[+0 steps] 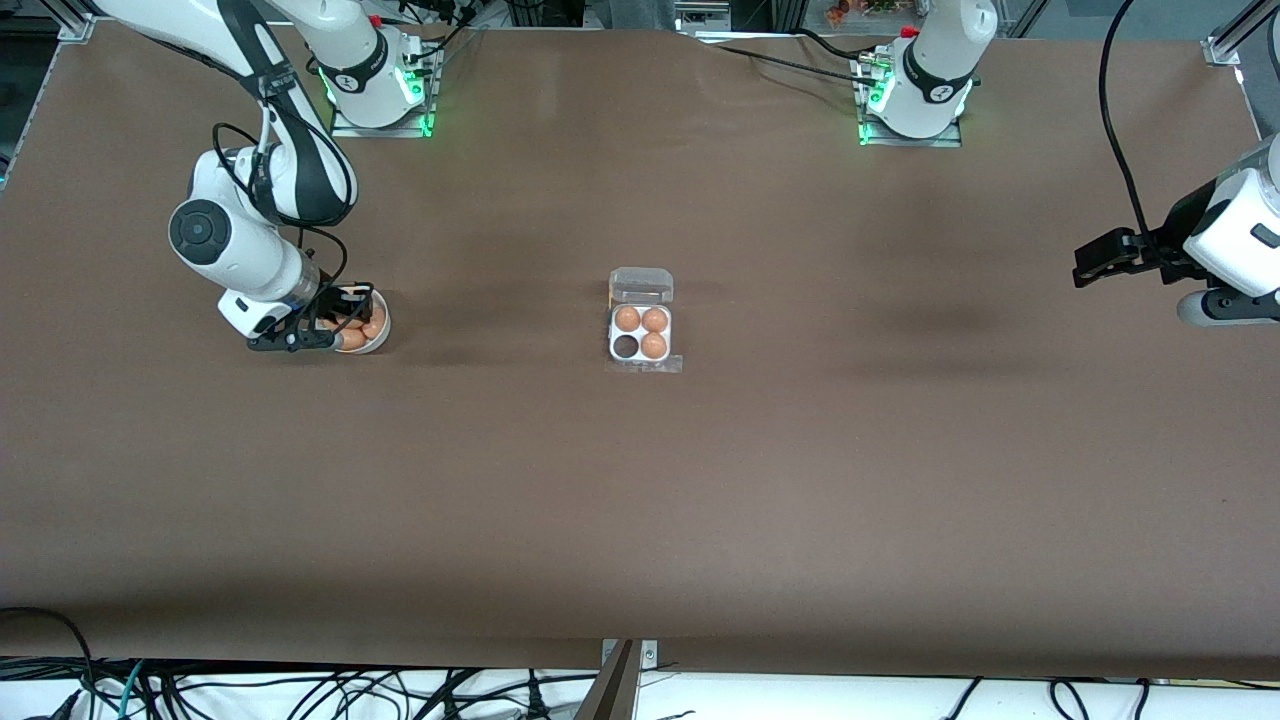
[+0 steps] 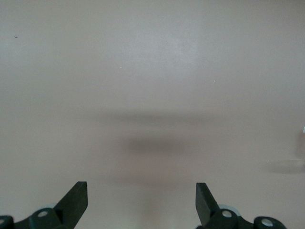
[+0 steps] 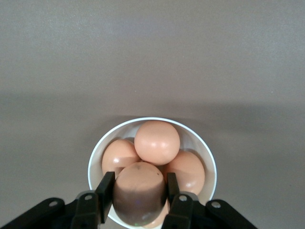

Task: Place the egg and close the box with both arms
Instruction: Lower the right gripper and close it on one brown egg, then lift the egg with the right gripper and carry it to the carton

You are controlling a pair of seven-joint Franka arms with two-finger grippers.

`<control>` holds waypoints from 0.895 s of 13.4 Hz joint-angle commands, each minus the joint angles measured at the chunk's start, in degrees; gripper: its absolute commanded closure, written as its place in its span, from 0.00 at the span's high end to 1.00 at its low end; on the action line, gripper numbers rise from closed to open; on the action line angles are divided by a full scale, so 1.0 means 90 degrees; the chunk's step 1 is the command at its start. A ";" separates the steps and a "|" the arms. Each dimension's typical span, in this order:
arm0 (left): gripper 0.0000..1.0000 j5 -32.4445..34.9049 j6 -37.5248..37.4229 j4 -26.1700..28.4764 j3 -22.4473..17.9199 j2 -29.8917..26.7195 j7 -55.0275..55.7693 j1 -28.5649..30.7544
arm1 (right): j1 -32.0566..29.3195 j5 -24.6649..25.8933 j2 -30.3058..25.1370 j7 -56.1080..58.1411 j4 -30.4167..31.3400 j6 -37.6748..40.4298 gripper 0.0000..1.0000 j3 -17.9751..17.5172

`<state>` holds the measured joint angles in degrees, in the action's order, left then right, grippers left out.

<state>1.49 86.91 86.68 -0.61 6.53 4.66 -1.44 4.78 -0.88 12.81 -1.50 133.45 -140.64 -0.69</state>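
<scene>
The clear box (image 1: 641, 333) sits mid-table with its lid (image 1: 641, 286) open, on the side farther from the front camera. Three brown eggs fill its cells; the cell (image 1: 626, 346) nearer the camera, toward the right arm's end, is empty. My right gripper (image 1: 325, 330) is down at the white bowl (image 1: 381, 335). In the right wrist view the gripper (image 3: 139, 188) is shut on a brown egg (image 3: 139, 193), just over the other eggs (image 3: 157, 141) in the bowl (image 3: 95, 157). My left gripper (image 1: 1085, 265) waits open and empty in the air at the left arm's end, over bare table (image 2: 142, 195).
The bowl holds several more eggs and stands toward the right arm's end of the table. The brown table (image 1: 640, 500) stretches wide between the bowl and the box. Cables hang along the table edge nearest the front camera.
</scene>
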 commanded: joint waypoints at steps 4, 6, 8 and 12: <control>1.00 -0.0019 -0.0086 -0.0159 0.0019 0.0065 -0.0049 0.0023 | 0.0006 0.0059 0.0080 0.0030 -0.0512 0.0685 0.09 -0.0021; 1.00 -0.0009 -0.0086 -0.0159 0.0018 0.0075 -0.0049 0.0023 | 0.0006 0.0059 0.0080 0.0030 -0.0580 0.0685 0.09 -0.0030; 1.00 -0.0019 -0.0086 -0.0159 0.0018 0.0075 -0.0049 0.0033 | 0.0006 0.0020 0.0099 -0.0028 -0.0832 0.0957 0.09 -0.0156; 1.00 -0.0009 -0.0076 -0.0169 0.0009 0.0075 -0.0049 0.0033 | 0.0347 -0.0039 0.0255 -0.0642 -0.1653 0.1855 0.09 -0.0255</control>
<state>1.49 86.91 86.68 -0.61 6.58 4.66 -1.44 5.94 -0.97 13.33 -4.09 123.29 -127.98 -2.71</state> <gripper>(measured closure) 0.000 0.515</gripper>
